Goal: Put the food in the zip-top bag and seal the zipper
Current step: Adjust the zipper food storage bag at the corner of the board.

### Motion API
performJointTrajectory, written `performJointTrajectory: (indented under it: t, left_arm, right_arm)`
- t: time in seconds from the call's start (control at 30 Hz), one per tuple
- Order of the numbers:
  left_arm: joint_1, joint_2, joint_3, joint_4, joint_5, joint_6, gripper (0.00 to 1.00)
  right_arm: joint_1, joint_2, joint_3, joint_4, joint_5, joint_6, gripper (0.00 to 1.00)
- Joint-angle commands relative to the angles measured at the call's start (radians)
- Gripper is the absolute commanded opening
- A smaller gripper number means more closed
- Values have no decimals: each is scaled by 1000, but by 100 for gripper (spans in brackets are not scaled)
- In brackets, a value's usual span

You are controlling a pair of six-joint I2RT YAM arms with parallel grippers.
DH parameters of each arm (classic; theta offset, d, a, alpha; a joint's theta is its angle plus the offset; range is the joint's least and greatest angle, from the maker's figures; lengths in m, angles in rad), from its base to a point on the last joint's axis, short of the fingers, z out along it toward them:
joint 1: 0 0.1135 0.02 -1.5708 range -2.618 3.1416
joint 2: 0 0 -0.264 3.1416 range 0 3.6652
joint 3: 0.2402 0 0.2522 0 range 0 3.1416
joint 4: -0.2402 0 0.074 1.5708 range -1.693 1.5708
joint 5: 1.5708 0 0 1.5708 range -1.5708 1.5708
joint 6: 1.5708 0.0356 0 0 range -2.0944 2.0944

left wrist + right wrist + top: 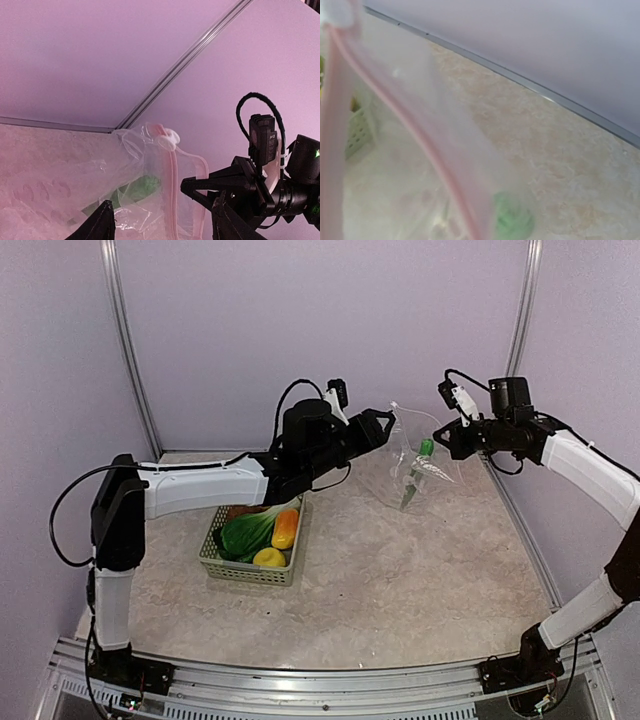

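The right gripper is clamped tight on the mouth edge of the zip-top bag, holding it up off the table. The bag hangs below and to the side of those fingers, its pinkish zipper gaping. A green toy piece sits inside. The left gripper hovers with fingers apart and nothing between them, the bag's mouth just ahead. Well behind and below it, the basket holds a lemon, an orange piece and a leafy green vegetable
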State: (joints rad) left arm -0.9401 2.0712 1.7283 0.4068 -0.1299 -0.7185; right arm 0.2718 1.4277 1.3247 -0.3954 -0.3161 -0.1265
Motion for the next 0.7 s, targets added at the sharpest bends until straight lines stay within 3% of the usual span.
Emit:
performJointTrajectory:
  t: [0.0,0.17,0.27,0.33,0.5,0.57,0.67]
  left_arm:
    - [-34,41,3,-51,136,-38,62]
    - [-56,69,88,-128,145,-24,65]
    - [-47,109,183,-350,31,-165,59]
    - [-28,146,237,-438,40,-256,57]
    - [-6,216,305,-463,90,-289,53]
    - [-1,233,324,-456,102,-278,45]
    - [11,254,343,-447,123,-270,19]
  right_arm:
    - [33,29,13,28,55,-20,0]
    - [61,36,18,39,118,-47,0]
    - [80,35,15,41,128,-54,0]
    - [91,28,11,42,133,-60,0]
    - [113,32,-8,42,141,-73,0]
    - [116,39,-11,38,140,-74,0]
    - [116,41,-12,38,152,-73,0]
